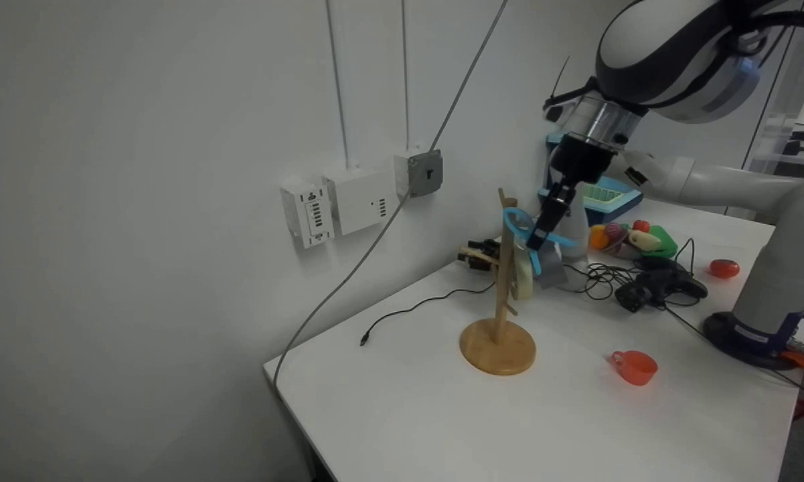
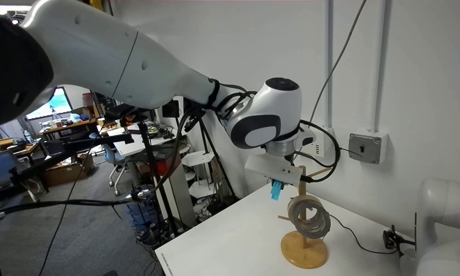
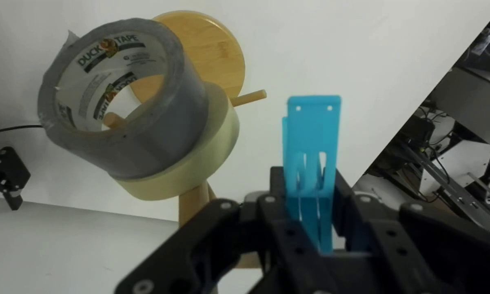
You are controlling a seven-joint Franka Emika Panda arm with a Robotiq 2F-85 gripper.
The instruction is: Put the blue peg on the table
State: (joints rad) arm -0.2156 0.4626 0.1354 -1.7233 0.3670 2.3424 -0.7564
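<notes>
Between the black fingers of my gripper (image 3: 309,181) the blue peg (image 3: 314,130) is gripped, its flat end with two small holes pointing away from the palm. An exterior view shows the peg (image 1: 535,262) spread around the tip of the gripper (image 1: 541,234), in the air near the upper part of the wooden stand. From a different angle, the peg (image 2: 276,190) hangs below the wrist camera's white housing, above the white table (image 2: 222,239). The table (image 3: 351,53) also fills much of the wrist view behind the peg.
The wooden stand (image 1: 497,348) carries a grey tape roll (image 3: 171,126) and a cream roll (image 3: 218,149) close beside the gripper; its pegs stick out sideways. A red cup (image 1: 634,367), a black device (image 1: 663,284), cables and toy food (image 1: 632,235) lie on the table.
</notes>
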